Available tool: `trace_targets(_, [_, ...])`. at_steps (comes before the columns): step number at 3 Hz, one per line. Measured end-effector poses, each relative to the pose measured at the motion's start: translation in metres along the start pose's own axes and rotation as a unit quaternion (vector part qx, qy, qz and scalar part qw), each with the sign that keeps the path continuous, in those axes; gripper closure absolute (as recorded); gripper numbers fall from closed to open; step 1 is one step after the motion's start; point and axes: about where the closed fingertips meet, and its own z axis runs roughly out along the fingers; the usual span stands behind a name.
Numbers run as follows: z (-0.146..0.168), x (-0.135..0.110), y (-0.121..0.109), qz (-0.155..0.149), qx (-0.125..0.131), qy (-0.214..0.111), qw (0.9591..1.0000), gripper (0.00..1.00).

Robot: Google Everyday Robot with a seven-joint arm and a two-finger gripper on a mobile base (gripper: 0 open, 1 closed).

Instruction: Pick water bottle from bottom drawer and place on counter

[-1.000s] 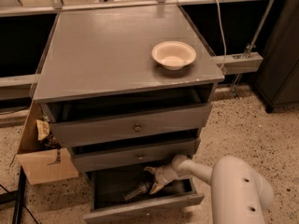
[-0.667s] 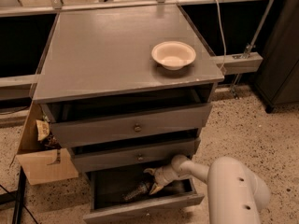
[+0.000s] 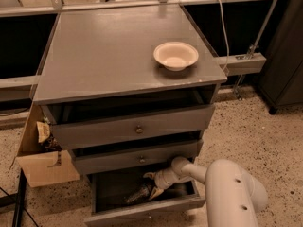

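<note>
The bottom drawer (image 3: 142, 213) is pulled open, dark inside, below two knobbed drawers. The water bottle (image 3: 136, 193) lies tilted on the drawer floor, left of centre, seen as a small clear dark shape. My gripper (image 3: 150, 186) reaches into the drawer from the right, at the bottle's right end and touching or nearly touching it. The pale arm (image 3: 232, 193) fills the lower right. The counter (image 3: 104, 51) is the grey cabinet top above.
A cream bowl (image 3: 175, 56) sits on the counter's right side. The two upper drawers (image 3: 137, 129) stand partly open. A cardboard box (image 3: 45, 167) with clutter stands left of the cabinet. A dark cabinet (image 3: 284, 56) is at the right, and a speckled floor lies around.
The arm's bulky link has shifted slightly left. The gripper and the bottle stay in about the same place in the drawer.
</note>
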Motion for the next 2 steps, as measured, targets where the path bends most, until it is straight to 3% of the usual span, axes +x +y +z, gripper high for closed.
trace_targets(1, [0.0035, -0.0057, 0.0044, 0.001, -0.007, -0.008, 0.9999, 0.34])
trace_targets(2, [0.0036, -0.0058, 0.0044, 0.001, -0.007, -0.008, 0.9999, 0.57])
